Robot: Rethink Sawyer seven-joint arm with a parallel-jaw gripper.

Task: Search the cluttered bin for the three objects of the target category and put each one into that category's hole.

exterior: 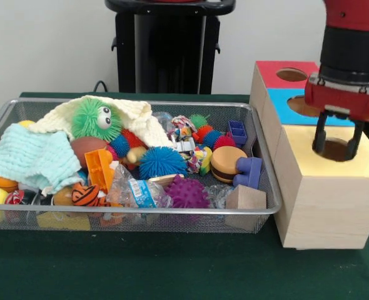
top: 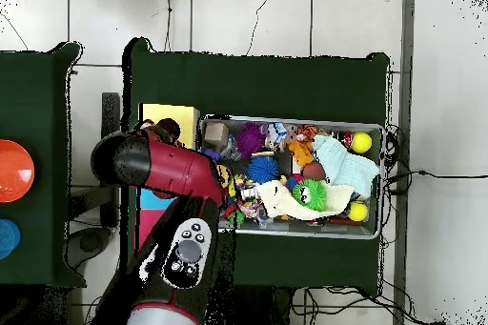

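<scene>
Front view, pincer: the pincer (exterior: 337,142) hung over the yellow top of the sorting box (exterior: 325,200), its two dark fingers spread, nothing visible between them.
Pincer vs. hole: tips stood directly above the round yellow hole (exterior: 336,150), one to each side of it.
Pincer vs. bin: the wire bin (exterior: 259,156) lay just beside the box, on the side away from the arm; judged that any next pick needs a sideways travel across the box edge into the bin.
Target category: not identifiable from the views; which bin items belong to it could not be told.
Box holes: red hole (exterior: 291,74) and blue hole (exterior: 304,106) further back; contents of all three hidden.
Bin contents: heaped. Green googly-eyed fuzzy toy (exterior: 96,118) on a cream cloth (exterior: 137,119), pale blue cloth (exterior: 28,159), blue spiky ball (exterior: 162,162), purple spiky ball (exterior: 187,192), toy burger (exterior: 227,164), wooden block (exterior: 246,199).
Overhead view: arm (top: 157,164) lay across the box, beside the bin; desk (top: 257,78) dark green.
</scene>
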